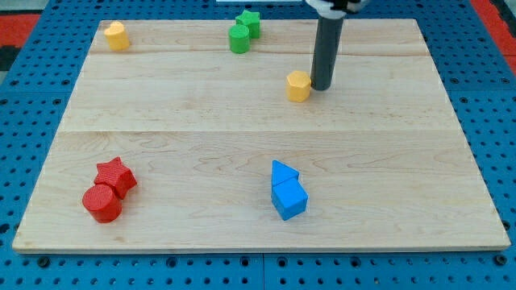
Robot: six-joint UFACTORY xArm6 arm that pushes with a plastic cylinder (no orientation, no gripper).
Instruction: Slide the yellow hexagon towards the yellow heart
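Observation:
The yellow hexagon point(298, 84) sits right of centre in the upper half of the wooden board point(201, 113). The yellow heart point(117, 35) lies near the board's top left corner, far to the left of the hexagon. My tip point(321, 87) stands right beside the hexagon, against its right side. The dark rod rises from there to the view's top.
A green round block point(239, 39) and a green star point(249, 22) sit together at the top centre. A red star point(115, 175) and a red cylinder point(102, 203) lie at the bottom left. Two blue blocks point(286, 190) sit touching at the bottom centre.

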